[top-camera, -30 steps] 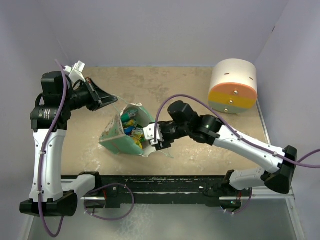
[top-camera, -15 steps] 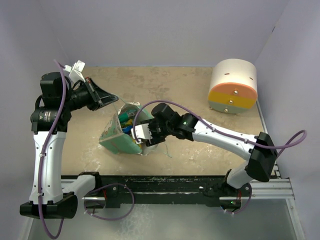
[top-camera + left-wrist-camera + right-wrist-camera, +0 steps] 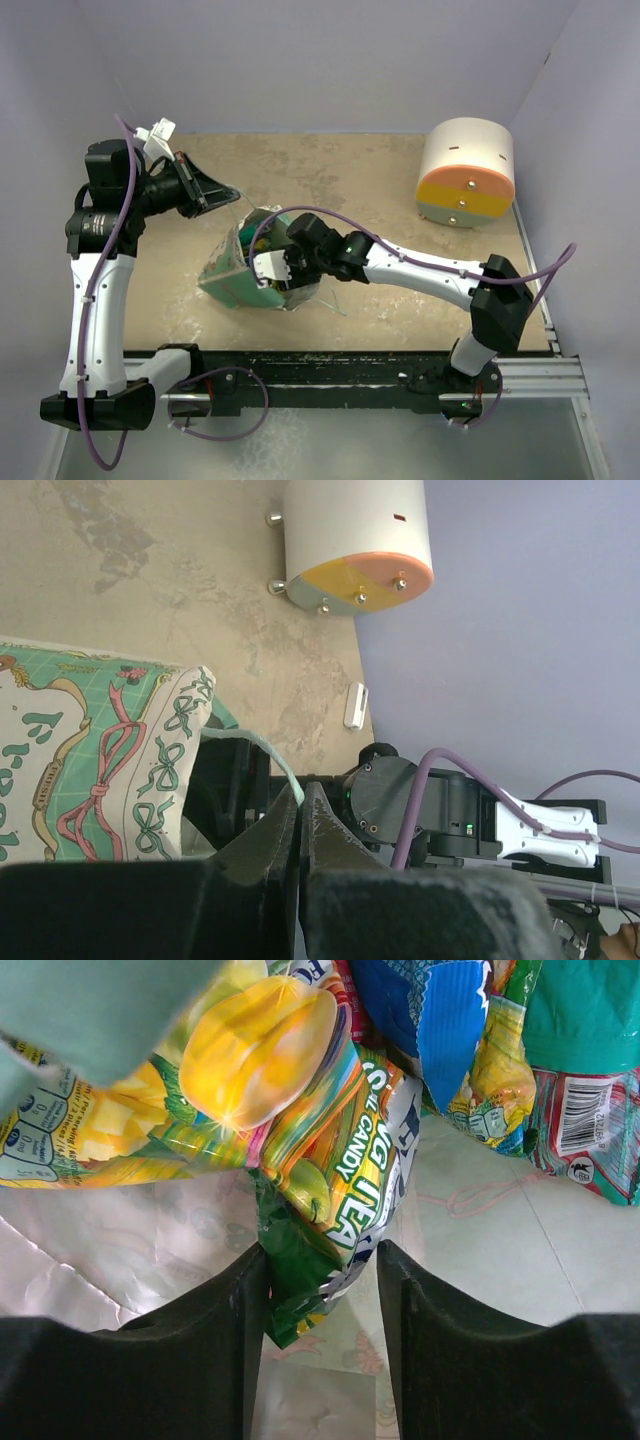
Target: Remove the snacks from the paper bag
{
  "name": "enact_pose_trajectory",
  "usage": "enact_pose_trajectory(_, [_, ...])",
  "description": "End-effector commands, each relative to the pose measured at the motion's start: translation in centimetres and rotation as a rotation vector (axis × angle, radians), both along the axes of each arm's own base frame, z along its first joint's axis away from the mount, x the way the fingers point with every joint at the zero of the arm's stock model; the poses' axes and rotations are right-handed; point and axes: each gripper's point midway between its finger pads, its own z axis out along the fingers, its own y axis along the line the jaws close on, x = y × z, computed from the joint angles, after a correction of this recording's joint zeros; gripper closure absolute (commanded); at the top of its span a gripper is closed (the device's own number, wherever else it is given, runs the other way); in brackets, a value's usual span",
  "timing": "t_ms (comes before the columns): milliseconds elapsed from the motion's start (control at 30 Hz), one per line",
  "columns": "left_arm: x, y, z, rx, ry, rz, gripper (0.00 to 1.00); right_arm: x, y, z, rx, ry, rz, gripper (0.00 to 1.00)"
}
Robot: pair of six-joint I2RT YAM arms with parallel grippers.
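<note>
The mint-green paper bag (image 3: 238,272) lies tilted on the table with its mouth facing right; its patterned side (image 3: 90,770) shows in the left wrist view. My left gripper (image 3: 226,193) is shut on the bag's thin string handle (image 3: 283,775) and holds it up. My right gripper (image 3: 268,268) is inside the bag's mouth. Its jaws are open on either side of the lower end of a yellow-green candy packet (image 3: 325,1210), the left finger (image 3: 215,1330) touching it. More snacks lie behind it: a yellow one (image 3: 230,1055), a blue one (image 3: 430,1010), a teal one (image 3: 590,1010) and a pink-red one (image 3: 585,1135).
A cream-orange-yellow cylinder (image 3: 466,172) stands at the back right and also shows in the left wrist view (image 3: 355,540). A small white block (image 3: 353,705) lies on the table. The bag's white inner paper (image 3: 130,1240) surrounds my right fingers.
My right arm has reached leftward, its gripper moving from the bag's rim into the mouth. My left gripper has stayed put, holding the handle.
</note>
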Motion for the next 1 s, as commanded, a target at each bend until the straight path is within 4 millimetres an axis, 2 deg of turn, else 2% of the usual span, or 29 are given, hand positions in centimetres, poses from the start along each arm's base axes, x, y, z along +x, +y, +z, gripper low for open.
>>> enact_pose_trajectory(0, [-0.1,-0.3,1.8,0.001,-0.085,-0.037,1.0,0.8,2.1,2.2,0.104,-0.029,-0.025,0.54])
enact_pose_trajectory(133, [-0.2,-0.4,1.8,0.005,-0.088,-0.044,1.0,0.4,2.2,1.9,0.106,-0.008,-0.024,0.75])
enact_pose_trajectory(233, [-0.3,-0.3,1.7,0.014,-0.084,-0.044,1.0,0.1,2.2,2.8,0.125,-0.004,-0.019,0.9])
enact_pose_trajectory(333, [-0.4,-0.2,1.6,0.016,-0.078,-0.04,1.0,-0.2,2.3,4.1,0.159,0.0,-0.016,1.0])
enact_pose_trajectory(500, [-1.1,-0.2,1.1,0.013,-0.072,-0.027,1.0,-0.7,2.6,6.5,0.214,0.023,-0.021,1.0])
enact_pose_trajectory(733, [-1.5,0.2,0.6,0.029,-0.063,0.002,1.0,-1.1,2.9,11.5,0.337,0.03,-0.05,1.0])
enact_pose_trajectory(967, [-1.8,0.2,0.6,0.032,-0.064,0.008,1.0,-1.0,1.9,16.1,0.438,0.012,-0.113,1.0])
